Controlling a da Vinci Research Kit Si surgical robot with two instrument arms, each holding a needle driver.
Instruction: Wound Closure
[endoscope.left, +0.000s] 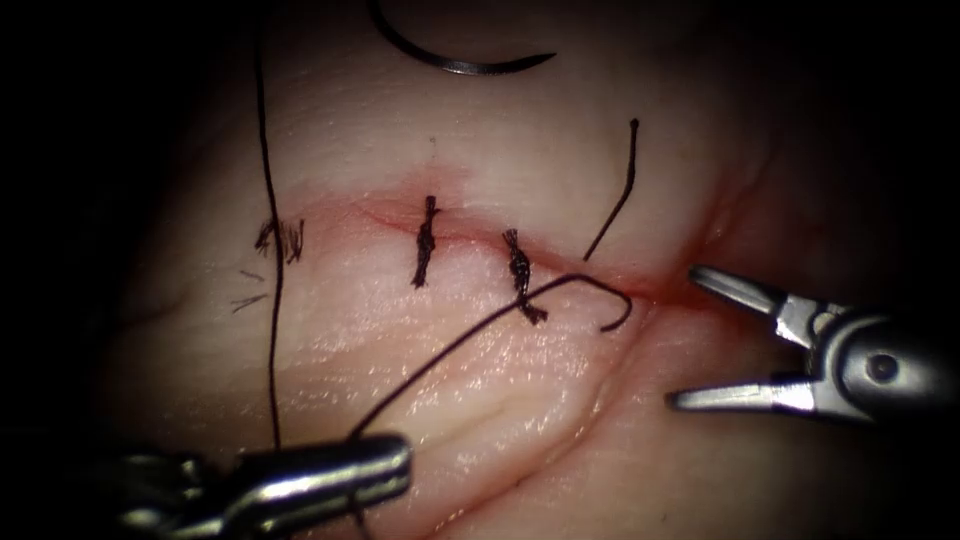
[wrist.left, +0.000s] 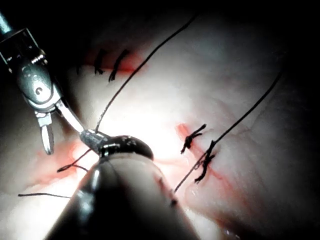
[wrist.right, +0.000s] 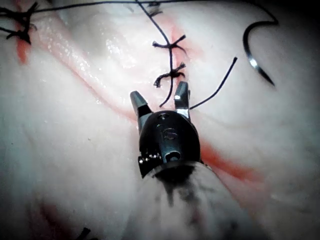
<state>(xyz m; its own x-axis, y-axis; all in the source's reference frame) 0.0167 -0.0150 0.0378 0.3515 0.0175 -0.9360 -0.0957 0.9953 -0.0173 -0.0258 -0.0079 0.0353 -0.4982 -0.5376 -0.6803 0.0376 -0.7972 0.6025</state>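
My left gripper (endoscope.left: 385, 465) is pinching the thread (endoscope.left: 470, 330) near the tissue's (endoscope.left: 520, 400) bottom edge. The thread is running up and to the right toward the cut (endoscope.left: 590, 262). My right gripper (endoscope.left: 680, 335) is sitting wide apart at the cut's right end, holding nothing, and it is nearer the thread's loop. The needle (endoscope.left: 455, 62) is lying loose at the tissue's top edge, not stuck in, far from both.

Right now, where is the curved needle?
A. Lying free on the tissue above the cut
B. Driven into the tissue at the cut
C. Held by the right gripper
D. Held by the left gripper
A: the needle lies loose on the tissue; the right gripper is open and empty, and the left gripper is shut on the thread.
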